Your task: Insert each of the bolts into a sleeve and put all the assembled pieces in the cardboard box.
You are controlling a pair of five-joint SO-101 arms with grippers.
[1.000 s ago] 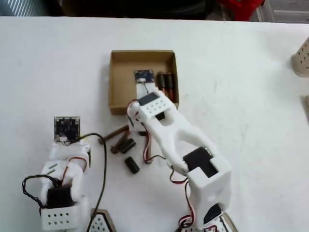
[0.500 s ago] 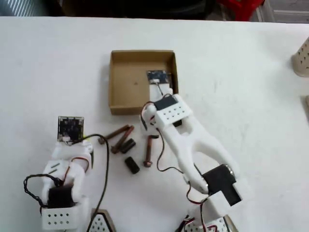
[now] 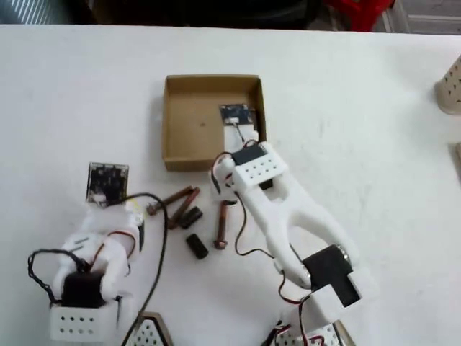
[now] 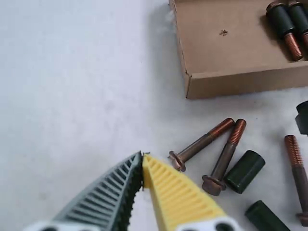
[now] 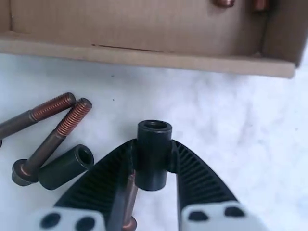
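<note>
The right gripper (image 5: 153,146) is clamping a sleeve (image 5: 154,166) upright between its jaws, just above the desk (image 5: 231,120) and near the box (image 5: 144,58) wall. The left gripper (image 4: 142,161) is sitting shut and empty beside the head of a bolt (image 4: 202,143). That bolt is lying against a second one, with a loose sleeve (image 4: 245,171) touching, so a pinch there is risking two bolts or a roll-away. The held sleeve is being squeezed on its round sides, so a crooked push from a bolt could be twisting it out. Another bolt (image 5: 129,202) is lying under the right gripper, easy to knock.
</note>
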